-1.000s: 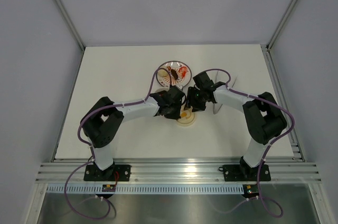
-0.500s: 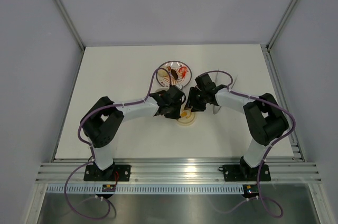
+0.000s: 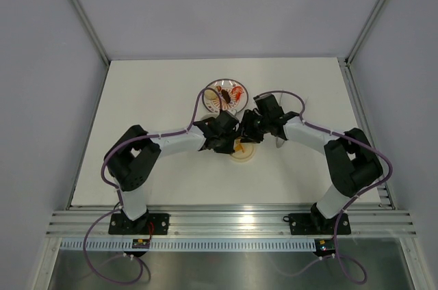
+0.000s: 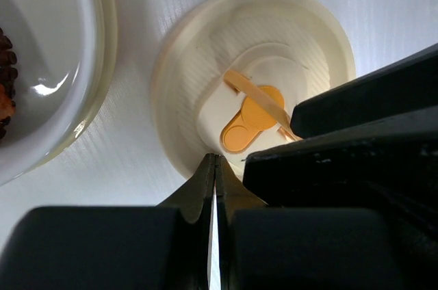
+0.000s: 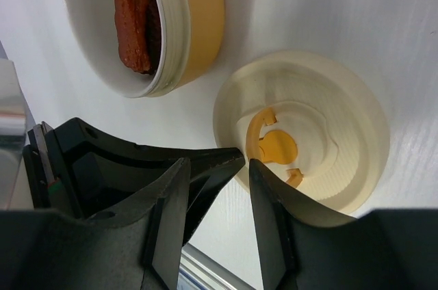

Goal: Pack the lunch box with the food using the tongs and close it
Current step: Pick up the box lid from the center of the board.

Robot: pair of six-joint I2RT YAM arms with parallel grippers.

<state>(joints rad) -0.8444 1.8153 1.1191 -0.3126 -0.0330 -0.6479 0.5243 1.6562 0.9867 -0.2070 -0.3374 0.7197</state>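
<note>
Two YAM arms meet mid-table [image 3: 137, 133], L arm [image 3: 171, 141] and R arm [image 3: 315, 136] reaching in from either side, just short of the red-and-white plate [image 3: 217, 85]. The lunch box [image 5: 202, 23] stands open beside its upturned cream lid [image 5: 342, 133], near it but not touching; from overhead the box seems hidden under the wrists. L gripper [image 4: 213, 174] is clenched tight w/ nothing between its fingers, tips at the lid's near rim. R gripper [image 5: 245, 162] has jaws partly apart astride the lid's edge, grasping nothing visible. Red-brown food [image 5: 133, 9] lies inside the box. An orange tab [image 5: 277, 146] sits at the lid's centre.
</note>
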